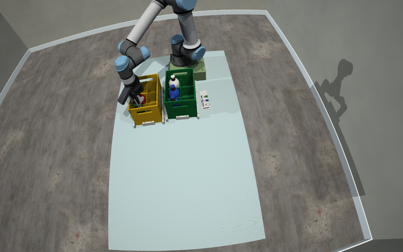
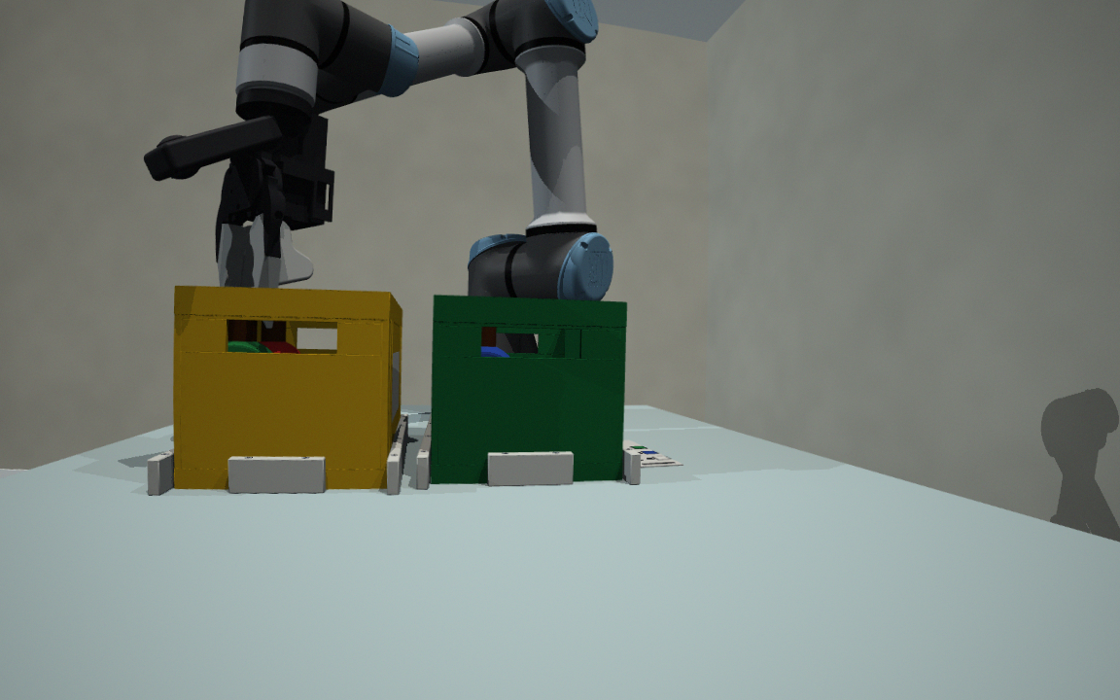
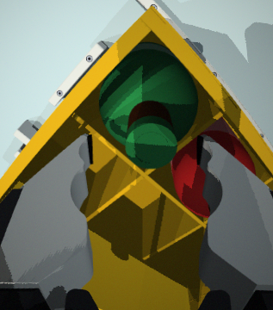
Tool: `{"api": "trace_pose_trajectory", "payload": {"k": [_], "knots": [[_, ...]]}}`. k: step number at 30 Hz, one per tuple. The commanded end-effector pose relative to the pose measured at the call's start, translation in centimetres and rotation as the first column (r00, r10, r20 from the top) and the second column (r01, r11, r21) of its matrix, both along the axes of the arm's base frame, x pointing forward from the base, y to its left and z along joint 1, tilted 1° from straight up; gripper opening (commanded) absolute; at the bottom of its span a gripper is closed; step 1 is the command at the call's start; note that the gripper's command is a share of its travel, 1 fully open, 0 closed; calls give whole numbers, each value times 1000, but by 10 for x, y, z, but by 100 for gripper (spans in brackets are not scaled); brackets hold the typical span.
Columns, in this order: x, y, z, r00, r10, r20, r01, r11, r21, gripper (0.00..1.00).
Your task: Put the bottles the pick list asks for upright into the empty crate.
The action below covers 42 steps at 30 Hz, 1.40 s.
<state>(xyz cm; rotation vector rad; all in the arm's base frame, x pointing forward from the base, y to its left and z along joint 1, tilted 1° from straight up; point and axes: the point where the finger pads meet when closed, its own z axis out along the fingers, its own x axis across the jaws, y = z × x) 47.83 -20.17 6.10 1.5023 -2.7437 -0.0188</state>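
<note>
Printed characters appear only on the pick list [image 1: 205, 99], a strip of paper lying on the table [image 1: 184, 175] just beside the green crate [image 1: 180, 109]. From the top view its black bar sits at the near end, so the digits read inverted: 1 beside a white swatch, 2 beside a blue swatch, 1 beside a green swatch. In the exterior view the strip is too small to read. No other lettering shows.
</note>
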Motion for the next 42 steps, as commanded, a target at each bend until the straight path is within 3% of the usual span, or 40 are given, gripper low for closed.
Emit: {"api": "trace_pose_trajectory", "payload": {"k": [1,11,12,42], "knots": [[1,-2,-1,1000,-1,4,1,1000,-3,38],[1,-2,-1,1000,-1,4,1,1000,-3,38],[1,-2,1,1000,-2,4,2,1000,-3,0],[1,-2,0,1000,-1,4,1,1000,-3,0]]}}
